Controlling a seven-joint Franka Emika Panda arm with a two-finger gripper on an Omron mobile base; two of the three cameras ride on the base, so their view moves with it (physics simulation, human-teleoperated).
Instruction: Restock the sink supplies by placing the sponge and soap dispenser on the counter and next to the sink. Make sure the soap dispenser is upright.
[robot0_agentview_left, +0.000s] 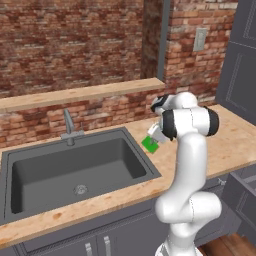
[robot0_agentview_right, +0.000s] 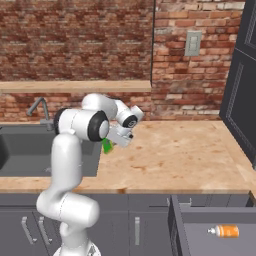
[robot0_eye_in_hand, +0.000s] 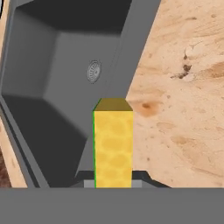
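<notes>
A kitchen: brick walls, wooden counter (robot0_agentview_left: 235, 145), recessed sink (robot0_agentview_left: 75, 170) with faucet (robot0_agentview_left: 69, 127), grey cabinets (robot0_agentview_right: 150, 227).

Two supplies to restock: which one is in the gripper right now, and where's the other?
The sponge, green with a yellow face, is clamped in the gripper above the sink's right rim. The soap dispenser lies on its side in the open drawer.

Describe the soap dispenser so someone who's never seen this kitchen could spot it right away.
Start at the wooden counter right of the sink, then drop to the open drawer below its front edge. The soap dispenser lies on its side inside. It is the small orange bottle, while the sponge is green and up by the sink.
</notes>
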